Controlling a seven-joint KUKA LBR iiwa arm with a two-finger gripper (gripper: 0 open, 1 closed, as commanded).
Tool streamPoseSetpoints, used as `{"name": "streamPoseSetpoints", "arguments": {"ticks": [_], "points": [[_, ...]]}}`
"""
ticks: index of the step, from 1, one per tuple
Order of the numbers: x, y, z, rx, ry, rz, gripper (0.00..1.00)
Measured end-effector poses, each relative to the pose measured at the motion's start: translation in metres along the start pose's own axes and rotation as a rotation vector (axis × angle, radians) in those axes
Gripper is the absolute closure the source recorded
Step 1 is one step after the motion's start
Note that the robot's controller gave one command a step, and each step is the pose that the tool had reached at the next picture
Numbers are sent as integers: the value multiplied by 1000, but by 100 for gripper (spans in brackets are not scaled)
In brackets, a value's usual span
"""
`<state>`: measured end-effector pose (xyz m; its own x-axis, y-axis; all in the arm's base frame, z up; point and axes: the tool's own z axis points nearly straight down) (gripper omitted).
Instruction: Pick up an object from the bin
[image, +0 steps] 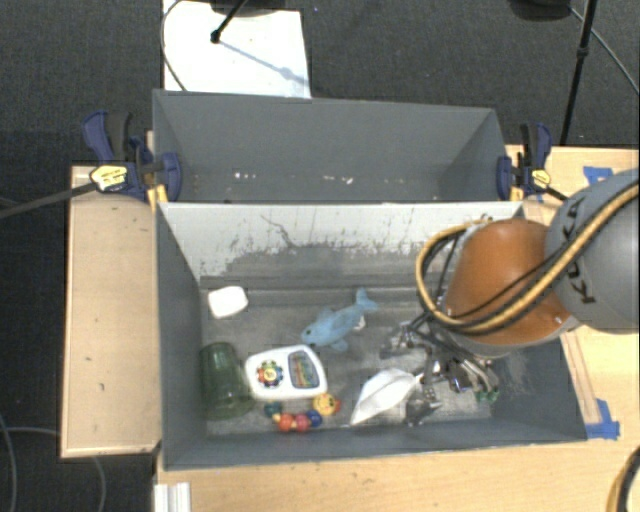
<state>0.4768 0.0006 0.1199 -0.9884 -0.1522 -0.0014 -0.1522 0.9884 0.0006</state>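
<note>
My gripper (437, 375) is low over the bin's front right part, below the orange wrist cover. Just to its left, touching or nearly touching it, lies a white crumpled pointed thing (382, 396). I cannot tell whether that thing is gripped. A blue dolphin toy (337, 322) lies further back and to the left, in the middle of the floor. A small green bit (487, 396) shows on the floor right of the gripper.
Left of the white thing lie a white toy phone with coloured buttons (287, 373) and a string of coloured beads (301, 417). A dark green cup (224, 380) stands at the front left, and a white block (227, 301) lies behind it.
</note>
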Motion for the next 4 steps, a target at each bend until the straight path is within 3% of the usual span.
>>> {"name": "streamPoseSetpoints", "arguments": {"ticks": [1,2,4], "points": [[-6,-9,48,2,-17,-32,0],[-2,-17,45,2,-14,4,100],[-2,-17,45,2,-13,5,100]]}}
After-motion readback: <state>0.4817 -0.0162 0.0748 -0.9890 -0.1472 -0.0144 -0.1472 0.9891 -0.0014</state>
